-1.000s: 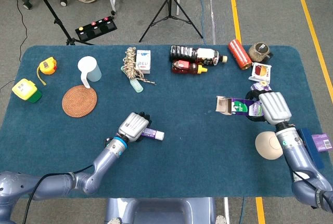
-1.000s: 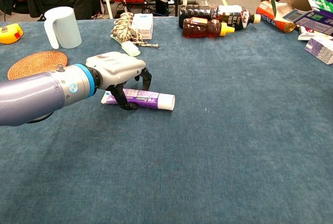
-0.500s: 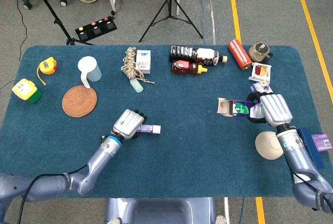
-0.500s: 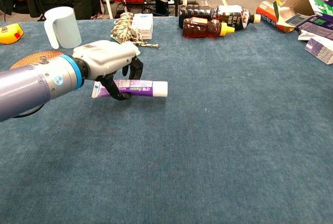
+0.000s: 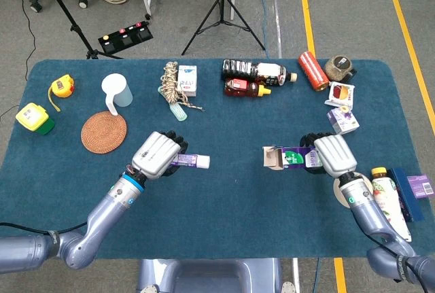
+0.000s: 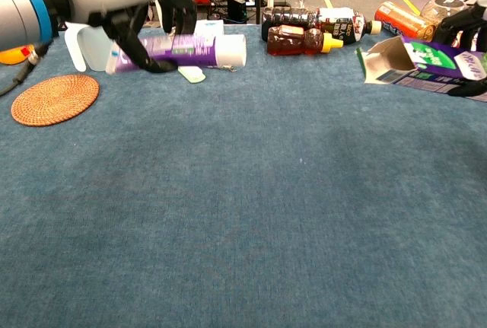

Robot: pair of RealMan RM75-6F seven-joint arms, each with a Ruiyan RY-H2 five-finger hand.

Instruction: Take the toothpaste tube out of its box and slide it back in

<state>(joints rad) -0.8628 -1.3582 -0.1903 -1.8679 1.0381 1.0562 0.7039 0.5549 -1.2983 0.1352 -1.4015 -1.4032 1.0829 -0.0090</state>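
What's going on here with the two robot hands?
The left hand holds the toothpaste tube off the table, its white cap toward the middle. The right hand holds the purple toothpaste box with its open flap end facing the tube. The tube is out of the box, and a gap separates cap and opening. The likely next move is lining them up and sliding the tube in.

The head view looks steeply down over the whole worktop [image 5: 224, 198]; the chest view sits low and close, facing across it. Both share the middle and far edge.
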